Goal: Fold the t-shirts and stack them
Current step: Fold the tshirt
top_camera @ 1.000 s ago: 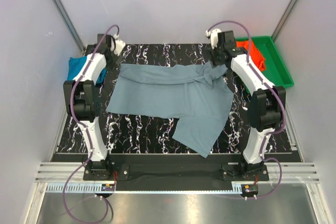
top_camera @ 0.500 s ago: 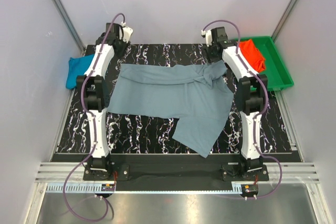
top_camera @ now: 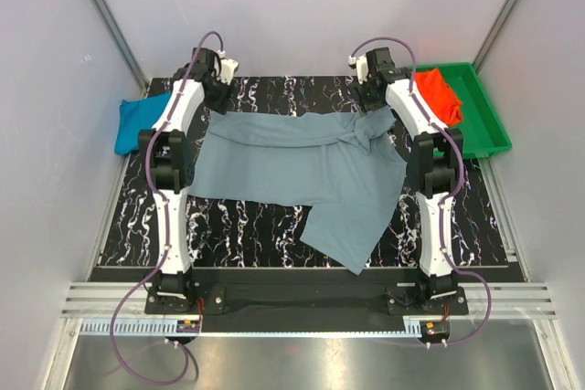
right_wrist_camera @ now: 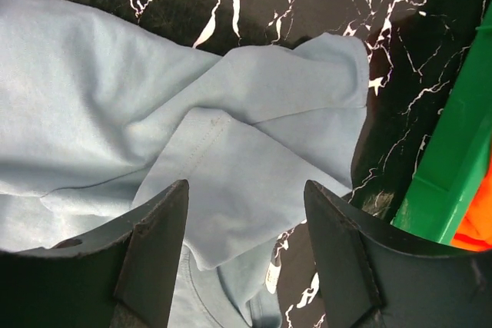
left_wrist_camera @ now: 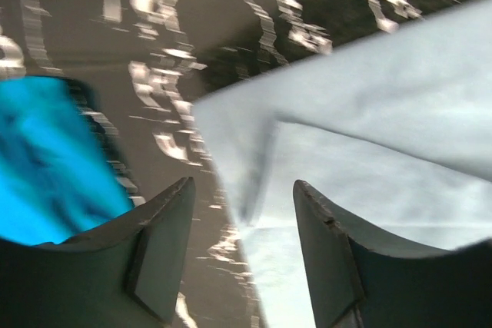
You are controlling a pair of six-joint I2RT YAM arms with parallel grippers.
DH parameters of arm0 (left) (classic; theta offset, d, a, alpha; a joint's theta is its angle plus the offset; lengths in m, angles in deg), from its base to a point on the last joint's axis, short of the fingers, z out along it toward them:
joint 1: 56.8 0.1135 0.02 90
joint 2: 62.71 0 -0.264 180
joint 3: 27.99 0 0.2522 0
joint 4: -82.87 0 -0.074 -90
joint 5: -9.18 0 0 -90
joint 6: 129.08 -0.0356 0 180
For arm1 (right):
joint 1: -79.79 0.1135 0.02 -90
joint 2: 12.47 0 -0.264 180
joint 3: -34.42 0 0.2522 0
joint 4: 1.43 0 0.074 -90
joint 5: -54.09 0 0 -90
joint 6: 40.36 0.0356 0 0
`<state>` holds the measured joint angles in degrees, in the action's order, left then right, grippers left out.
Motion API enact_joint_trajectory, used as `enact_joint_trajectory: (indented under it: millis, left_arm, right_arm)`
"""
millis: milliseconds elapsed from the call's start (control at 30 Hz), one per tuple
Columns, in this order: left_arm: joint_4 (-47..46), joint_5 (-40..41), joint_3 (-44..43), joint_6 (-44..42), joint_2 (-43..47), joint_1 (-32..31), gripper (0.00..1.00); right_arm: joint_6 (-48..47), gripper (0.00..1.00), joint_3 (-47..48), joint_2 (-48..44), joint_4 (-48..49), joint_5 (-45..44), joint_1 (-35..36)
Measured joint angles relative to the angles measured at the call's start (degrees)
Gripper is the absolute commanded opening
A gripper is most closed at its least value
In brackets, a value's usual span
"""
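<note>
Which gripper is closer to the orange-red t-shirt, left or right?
Right. The right gripper is just beside the green tray holding the orange-red t-shirt; the left gripper is across the table, beside the teal-blue t-shirt.

The top view is bright and evenly lit from above, with only faint shadows on the black marbled table [top_camera: 238, 226]. The left wrist view is smeared by motion blur, the teal-blue t-shirt [left_wrist_camera: 46, 159] without detail. The right wrist view is sharp, its fingers [right_wrist_camera: 154, 259] dark, in shade.
</note>
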<state>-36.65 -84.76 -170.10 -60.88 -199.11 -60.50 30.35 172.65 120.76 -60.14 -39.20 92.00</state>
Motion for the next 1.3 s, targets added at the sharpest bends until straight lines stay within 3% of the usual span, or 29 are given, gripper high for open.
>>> enact_joint_trajectory:
  millis: [400,1067,1167,1300]
  left_arm:
    - [5.1,-6.7,1.0,4.1,-3.3,-2.1,0.62]
    - [0.2,-2.6,0.1,5.8,-4.3,-0.9,0.62]
    - [0.1,-2.5,0.0,5.9,-5.3,-0.7,0.58]
    - [0.2,-2.5,-0.1,6.5,-6.6,-0.3,0.39]
  right_arm:
    - [0.6,0.69,3.0,5.5,-1.8,4.0,0.0]
    - [1.1,0.69,4.0,7.7,-2.7,5.4,0.0]
    - [1.2,0.69,4.2,8.1,-2.9,5.8,0.0]
    - [1.2,0.68,4.2,8.2,-2.9,5.8,0.0]
